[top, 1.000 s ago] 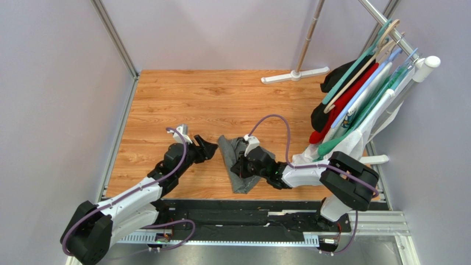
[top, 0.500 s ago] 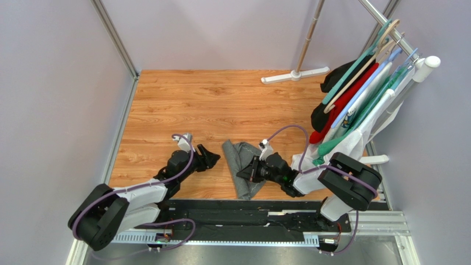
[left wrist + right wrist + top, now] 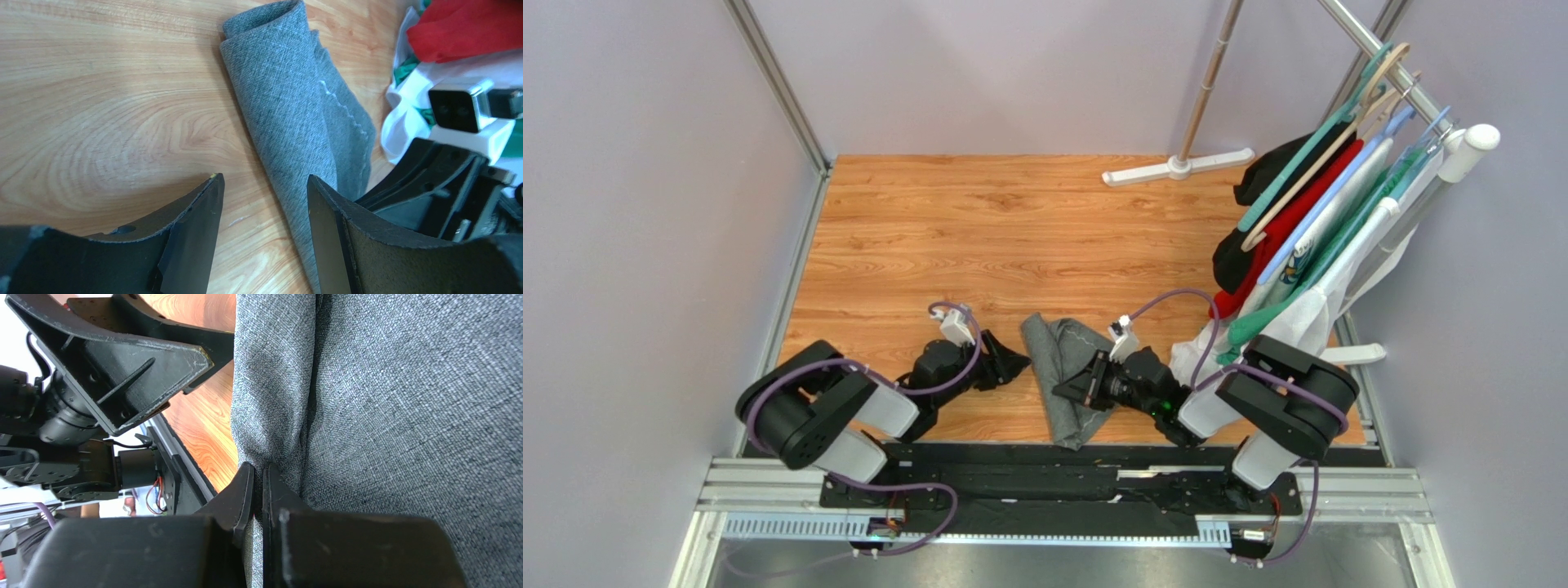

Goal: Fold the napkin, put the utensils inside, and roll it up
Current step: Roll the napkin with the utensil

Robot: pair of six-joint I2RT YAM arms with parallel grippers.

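Napkin [image 3: 1060, 368]: lower middle of the top view, on the wooden surface [image 3: 1014, 221], near its bottom edge. We see it bunched into 1 long narrow strip, folded over on itself, running roughly top to bottom, with a loose flap at its upper right. It is not lying flat.

Right gripper [image 3: 1075, 384]: comes in from the right and sits on the strip's right side, about midway down. In the right wrist view both fingers are pressed together on a raised ridge of the grey cloth, so it is pinching the napkin. Cloth fills the right 2 thirds of that frame.

Left gripper [image 3: 1010, 364]: just left of the napkin, low over the surface, arm folded back toward the lower left. In the left wrist view its 2 fingers are spread, with bare wood and the napkin's left edge showing between them, nothing held. The right-hand finger [image 3: 331, 233] overlaps the cloth edge in frame; we cannot tell whether it touches.

The same view shows a pale stitched line [image 3: 334, 98] along 1 napkin edge, a red garment [image 3: 466, 27] in the upper right corner and a white cloth [image 3: 399, 122] under it.

Top view, right side: clothes [image 3: 1308, 233] on hangers. Upper middle: a white stand foot [image 3: 1179, 165].
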